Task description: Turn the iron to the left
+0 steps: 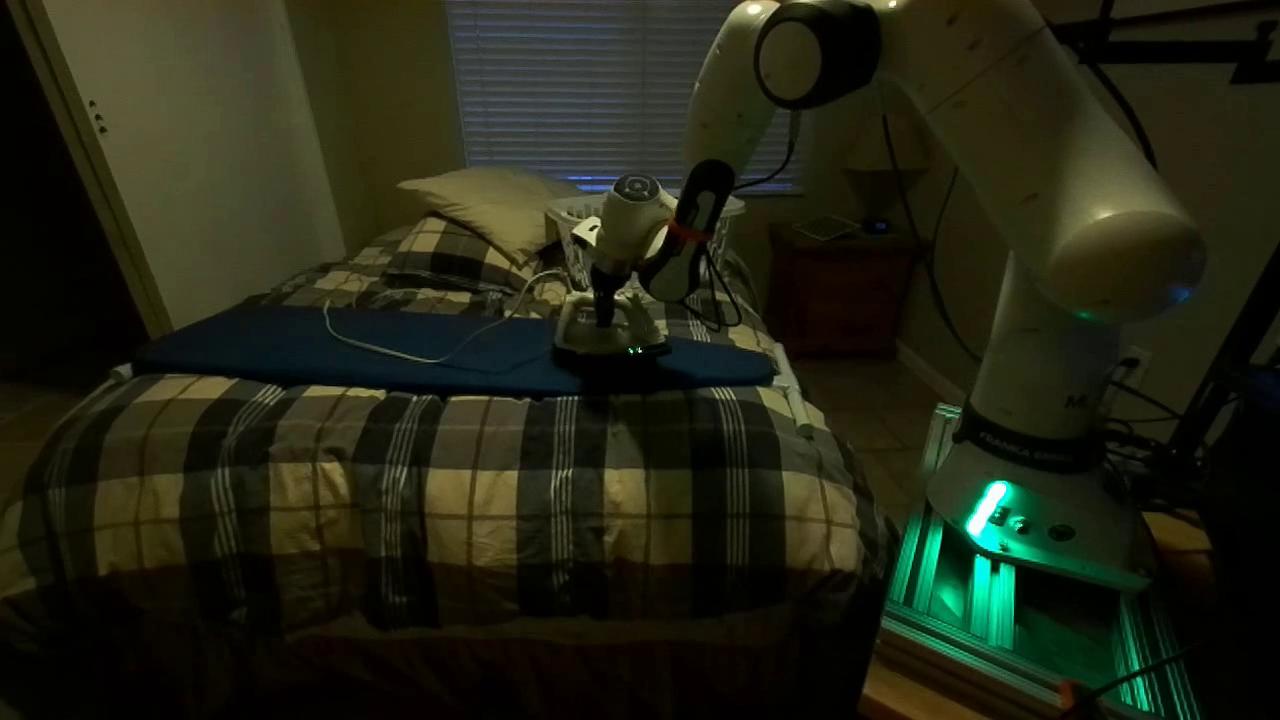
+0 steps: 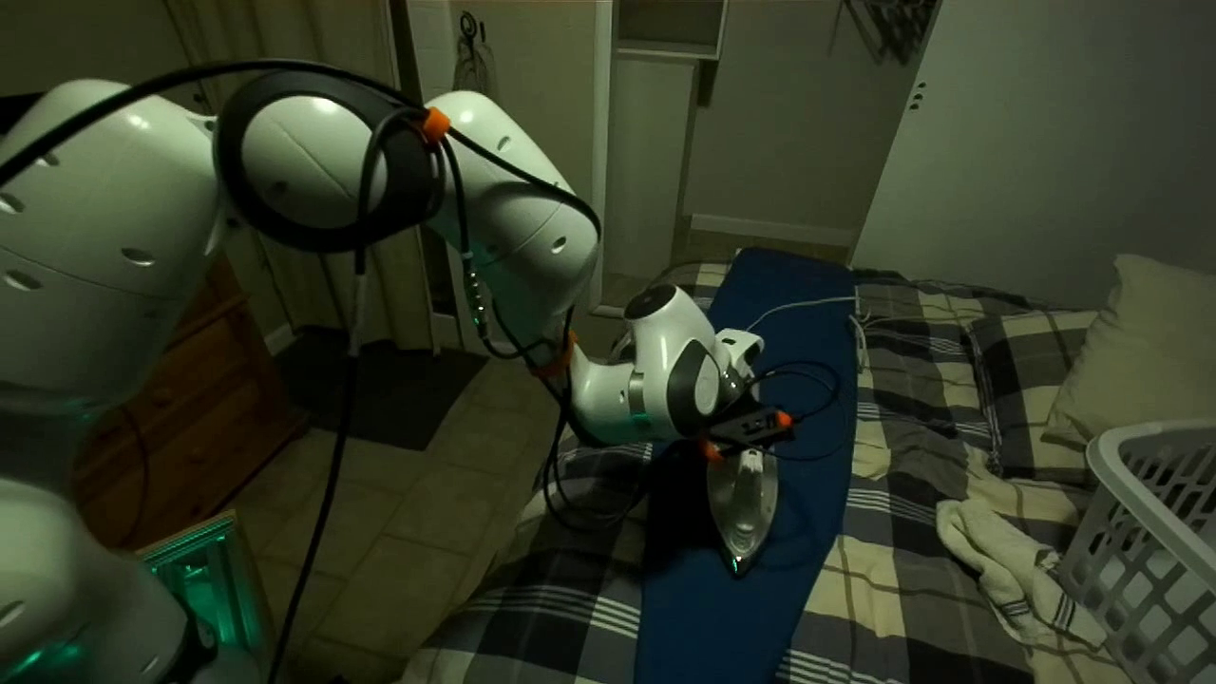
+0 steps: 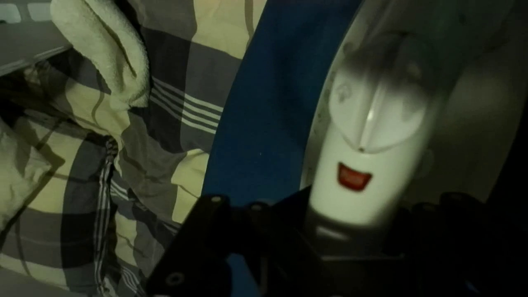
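Gripper (image 1: 605, 312): clenched on the handle (image 3: 350, 208), pinching it from both sides in the wrist view, close by the red button (image 3: 354, 177)!
Iron (image 2: 744, 508): here it is, right beneath the gripper, roughly level, nose to the near side in an exterior view; contact underneath is hidden.
Board (image 1: 250, 345): blue, laid left to right across the bed (image 1: 470, 500) in an exterior view, with the iron over its right half.
Cord (image 1: 430, 359): thin and white, looping left across the board.
Basket (image 2: 1140, 503): white and slatted, on the bed at the near right in an exterior view, cut off at the side; its contents cannot be made out. It shows again beyond the arm (image 1: 725, 110) in an exterior view, and there the inside is hidden too.
Cloth (image 2: 997, 556): white with dark stripes, and it's outside the basket, on the bed just left of it; touching or apart, no telling.
Pillow (image 1: 480, 200): pale, on the far side, left of the basket, up against a plaid cushion (image 1: 440, 250).
Nightstand (image 1: 835, 290): wooden, far right past the bed, with a flat thing (image 1: 825, 228) and a small blue-lit device (image 1: 877, 227) on top; the front is too dark to read.
Chest (image 2: 204, 399): wooden, left, behind the arm in an exterior view, its inside out of sight.
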